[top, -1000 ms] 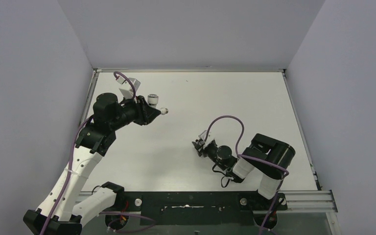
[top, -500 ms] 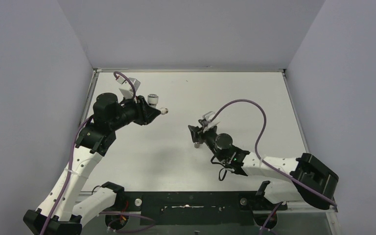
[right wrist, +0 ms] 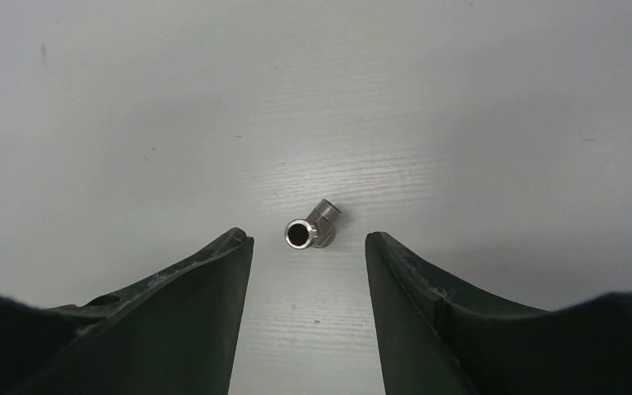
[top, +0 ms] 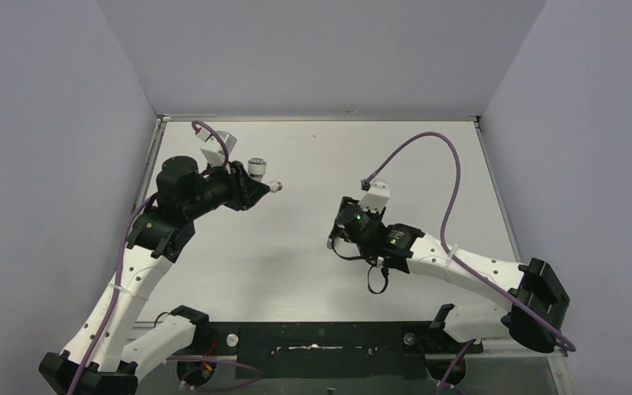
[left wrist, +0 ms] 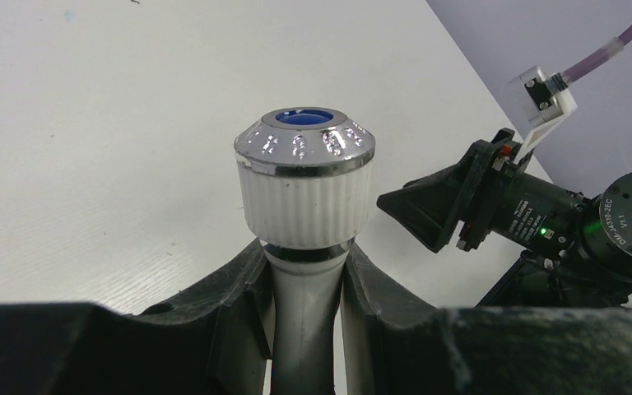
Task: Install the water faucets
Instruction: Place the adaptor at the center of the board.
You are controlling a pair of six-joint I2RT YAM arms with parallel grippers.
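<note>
— Pale walls (top: pixel 321 49) stand round a white tabletop (top: pixel 296 280). Where is the tap?

— Up in the air, on the left side. The left fingers (left wrist: pixel 230 288) are clamped on the thin stem of the tap (left wrist: pixel 304 206), just under its white ribbed collar. The shiny knob (left wrist: pixel 304 136) with the blue dot sticks out past them.

— Will it slip?

— Probably not. The stem looks smooth, but the wide collar sits right above the fingers and should stop it sliding through. It looks hard and light.

— And the little metal bit?

— The threaded fitting (right wrist: pixel 314 228) lies on its side on the tabletop. The right fingers (right wrist: pixel 206 288) are spread apart, one on each side of it, and they do not touch it.

— Is it easy to pick up?

— Not very, by the look of it. It is tiny, round and shiny, so it may roll or pop out of a pinch. It is bent a bit too, so it does not lie flat. It looks hard, so a firm squeeze should not hurt it.

— Where should the fingers pinch?

— Best across the plain end with the hole, low down by the tabletop. That leaves the screw end free to go into the tap.
</note>
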